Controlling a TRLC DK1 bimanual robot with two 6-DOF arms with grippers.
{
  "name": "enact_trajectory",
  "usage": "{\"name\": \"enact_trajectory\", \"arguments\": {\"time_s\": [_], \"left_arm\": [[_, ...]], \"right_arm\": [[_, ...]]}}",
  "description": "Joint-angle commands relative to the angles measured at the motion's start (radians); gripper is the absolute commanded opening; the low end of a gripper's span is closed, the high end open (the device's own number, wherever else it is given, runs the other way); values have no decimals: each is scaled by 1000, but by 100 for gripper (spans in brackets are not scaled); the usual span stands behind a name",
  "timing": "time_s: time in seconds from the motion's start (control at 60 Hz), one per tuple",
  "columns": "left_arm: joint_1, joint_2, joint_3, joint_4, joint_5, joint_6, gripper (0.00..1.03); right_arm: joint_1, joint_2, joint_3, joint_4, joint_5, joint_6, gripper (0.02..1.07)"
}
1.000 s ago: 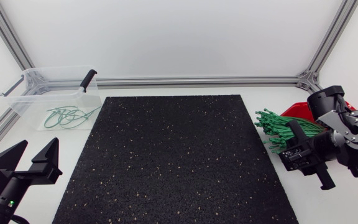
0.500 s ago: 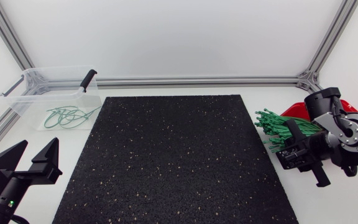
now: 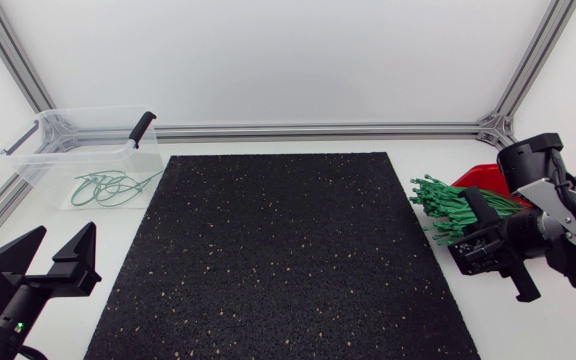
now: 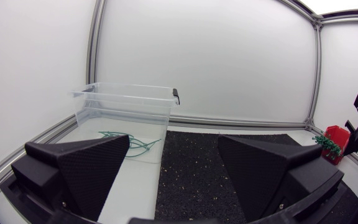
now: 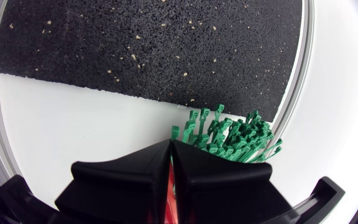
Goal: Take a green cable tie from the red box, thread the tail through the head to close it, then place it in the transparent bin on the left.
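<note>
Cable ties (image 5: 235, 138) just ahead of right hand (image 5: 171, 145).

A black rubber mat (image 3: 283, 255), flecked with pale specks, is laid flat across the middle of the white table (image 3: 528, 330). White tabletop is seen on either side of it and behind it.
</note>
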Motion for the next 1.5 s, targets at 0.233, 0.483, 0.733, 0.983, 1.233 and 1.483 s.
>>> {"name": "enact_trajectory", "arguments": {"time_s": [0.233,0.483,0.733,0.983,1.233,1.483], "left_arm": [[-9,9,-39,-17,-3,-11,99],[-9,9,-39,-17,-3,-13,99],[-9,-6,-39,-17,-3,-11,99],[-23,-48,-46,27,-3,22,99],[35,-48,3,50,85,16,99],[72,110,134,67,165,-21,99]], "right_arm": [[21,-131,177,-184,-67,67,8],[41,-156,366,-275,-182,228,8],[109,-125,585,-332,-290,602,8],[239,-107,689,-332,-287,921,7],[359,-70,734,-356,-289,1088,8],[437,-12,755,-382,-386,1231,7]]}}
